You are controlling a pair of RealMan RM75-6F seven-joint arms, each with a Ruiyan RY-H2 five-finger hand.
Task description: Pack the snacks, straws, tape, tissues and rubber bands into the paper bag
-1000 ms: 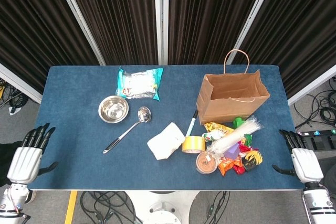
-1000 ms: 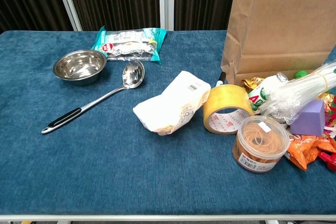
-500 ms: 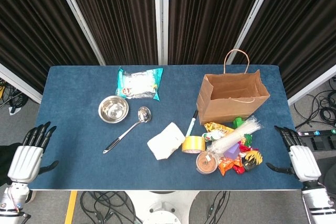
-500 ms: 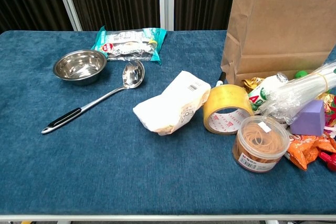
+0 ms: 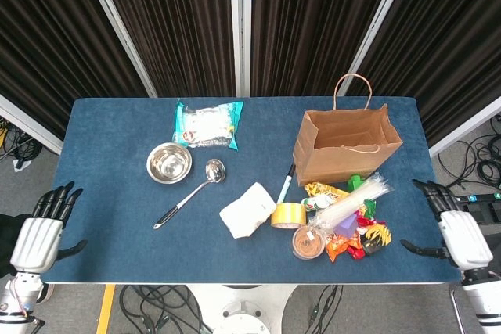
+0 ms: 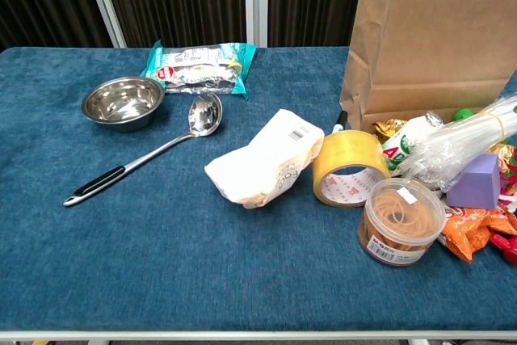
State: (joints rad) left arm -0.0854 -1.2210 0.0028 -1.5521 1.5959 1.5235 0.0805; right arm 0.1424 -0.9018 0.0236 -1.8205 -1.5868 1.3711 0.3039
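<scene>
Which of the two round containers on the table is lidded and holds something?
The rubber band tub, clear with a lid and bands inside; the steel bowl is open and holds nothing.

Chest view chops off the top of the paper bag (image 6: 428,38) and the snacks (image 6: 477,220) at the right edge, shows neither robot hand, and the bag's inside is partly visible in the head view.
</scene>
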